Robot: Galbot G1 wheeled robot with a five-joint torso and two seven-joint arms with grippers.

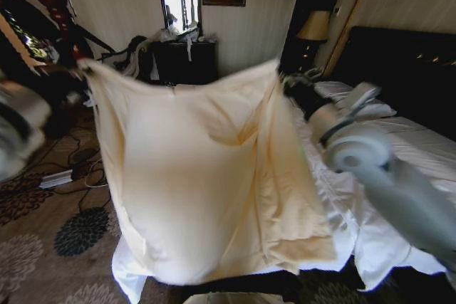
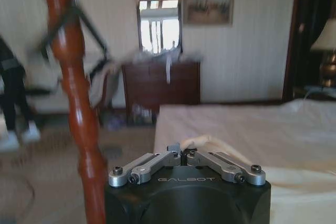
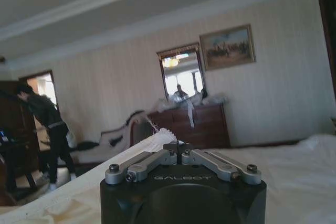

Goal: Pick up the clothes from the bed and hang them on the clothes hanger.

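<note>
The clothes (image 1: 206,176), a pale cream-yellow garment, hang spread wide in front of me, lifted above the foot of the bed (image 1: 399,140). My left gripper (image 1: 77,69) holds one upper corner at the left, and its wrist view shows it (image 2: 182,150) shut on cream fabric (image 2: 210,142). My right gripper (image 1: 288,82) holds the opposite upper corner; up close it (image 3: 177,149) is shut on the frayed fabric edge (image 3: 160,136). The black clothes hanger (image 2: 86,24) hangs on a reddish wooden stand (image 2: 73,93) close to the left gripper, and is also seen in the head view (image 1: 96,39).
A dark dresser (image 1: 185,60) with a mirror above it stands against the far wall. A lamp (image 1: 313,28) sits beside the dark headboard (image 1: 406,69). A power strip and cables (image 1: 60,177) lie on the patterned carpet at the left.
</note>
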